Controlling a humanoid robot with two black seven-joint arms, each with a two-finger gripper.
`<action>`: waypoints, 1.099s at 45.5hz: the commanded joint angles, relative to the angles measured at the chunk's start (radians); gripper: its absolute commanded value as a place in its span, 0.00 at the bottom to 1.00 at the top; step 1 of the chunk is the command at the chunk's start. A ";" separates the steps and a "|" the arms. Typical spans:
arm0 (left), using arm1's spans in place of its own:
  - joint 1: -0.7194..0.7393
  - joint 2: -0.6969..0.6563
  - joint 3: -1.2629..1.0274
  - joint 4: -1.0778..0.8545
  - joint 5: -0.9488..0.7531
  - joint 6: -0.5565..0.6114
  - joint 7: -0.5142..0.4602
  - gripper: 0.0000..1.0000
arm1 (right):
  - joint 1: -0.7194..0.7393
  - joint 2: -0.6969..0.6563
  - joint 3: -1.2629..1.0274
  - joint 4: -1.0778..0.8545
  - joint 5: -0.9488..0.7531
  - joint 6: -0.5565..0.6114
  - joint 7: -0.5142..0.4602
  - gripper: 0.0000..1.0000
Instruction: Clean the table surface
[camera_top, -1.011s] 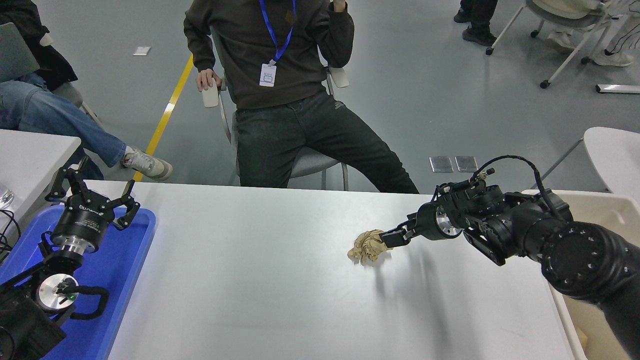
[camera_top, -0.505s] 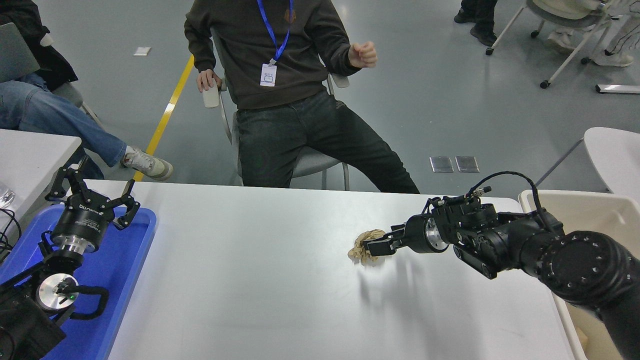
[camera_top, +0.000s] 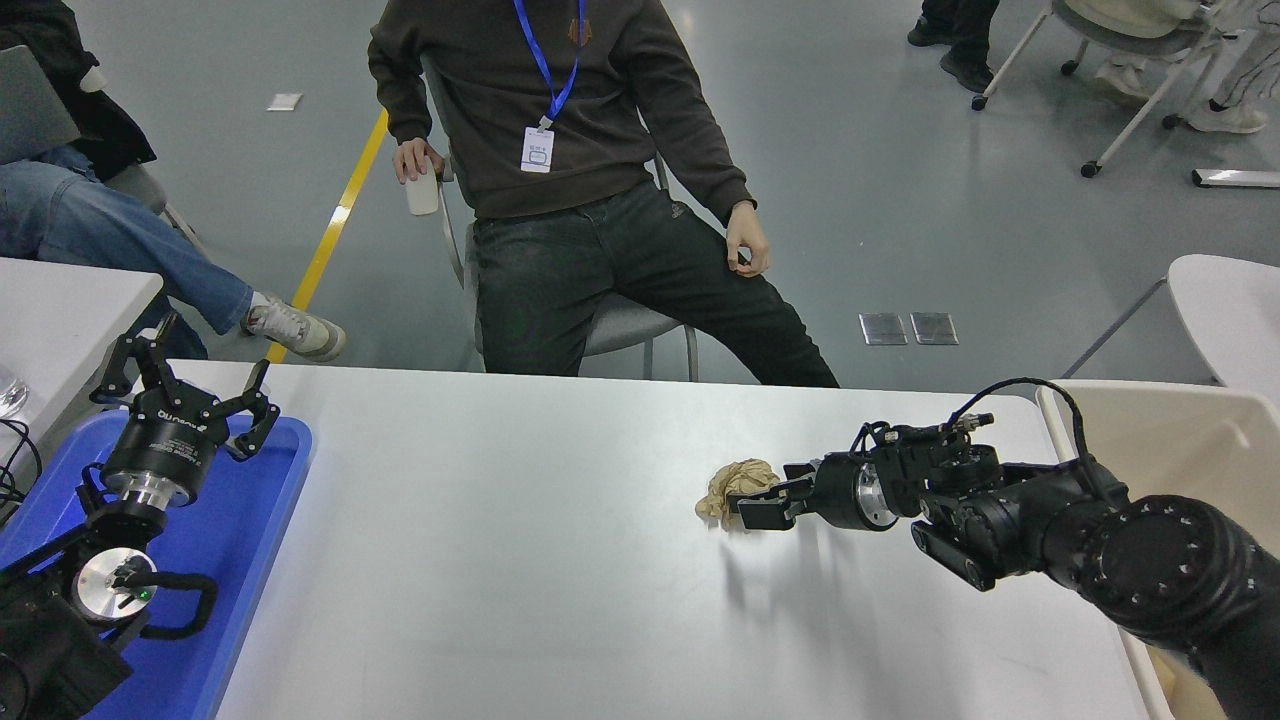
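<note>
The white table surface (camera_top: 500, 580) fills the lower part of the head view. A crumpled brown paper ball (camera_top: 730, 482) lies on it right of centre. My right gripper (camera_top: 752, 506) reaches in low from the right and stands open at the ball's near right side, its fingers touching or nearly touching the paper. Part of the ball is hidden behind the fingers. My left gripper (camera_top: 185, 385) stays parked at the lower left, open, above the blue tray.
A blue plastic tray (camera_top: 255, 560) sits at the table's left end under the left arm. A beige bin (camera_top: 1160, 430) stands off the right end. A person (camera_top: 580, 150) sits at the far side, one hand hanging by the knee. Other tables flank both sides.
My right gripper has moved left and down from beside the paper ball to sit low against it. The person's raised hand has dropped to the knee. The left arm has not moved.
</note>
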 joint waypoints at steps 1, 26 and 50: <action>0.000 0.000 0.000 -0.001 0.000 0.000 0.000 1.00 | -0.030 0.000 0.004 -0.018 0.003 -0.056 0.000 0.98; 0.000 0.000 0.000 0.001 0.000 0.001 0.000 1.00 | -0.036 0.000 0.027 0.062 0.010 -0.144 0.006 0.98; 0.000 0.000 0.000 -0.001 0.000 0.000 0.000 1.00 | -0.065 0.000 0.025 0.046 0.007 -0.203 0.002 0.89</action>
